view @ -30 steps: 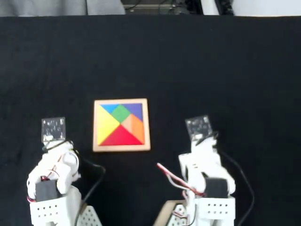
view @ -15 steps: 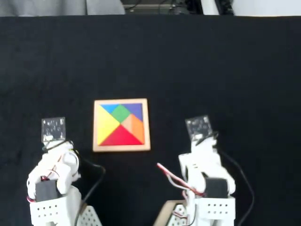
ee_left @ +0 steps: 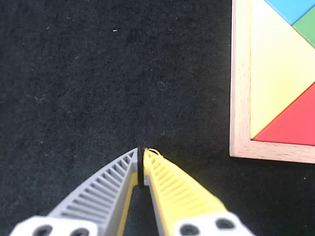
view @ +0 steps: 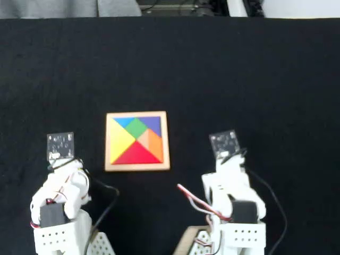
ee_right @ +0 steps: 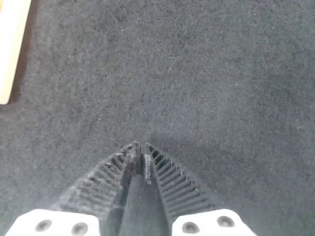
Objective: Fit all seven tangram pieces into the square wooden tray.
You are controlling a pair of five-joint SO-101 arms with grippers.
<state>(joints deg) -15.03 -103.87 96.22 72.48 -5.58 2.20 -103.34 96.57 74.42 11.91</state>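
Observation:
The square wooden tray (view: 137, 167) lies in the middle of the black table, filled edge to edge with coloured tangram pieces: yellow (view: 118, 141), red (view: 136, 154), orange (view: 154, 142), green (view: 137, 128), blue (view: 123, 121), purple (view: 153, 124) and a tan one (view: 142, 137). My left gripper (ee_left: 141, 152) is shut and empty over bare cloth beside the tray's rim (ee_left: 240, 83). My right gripper (ee_right: 139, 146) is shut and empty too, with the tray's edge (ee_right: 12, 46) off to one side. Both arms sit folded near their bases, left (view: 59, 180) and right (view: 229, 175).
Black cloth (view: 239, 79) covers the whole table, with wide free room behind and to the sides of the tray. Cables (view: 194, 202) trail between the two arm bases at the front edge.

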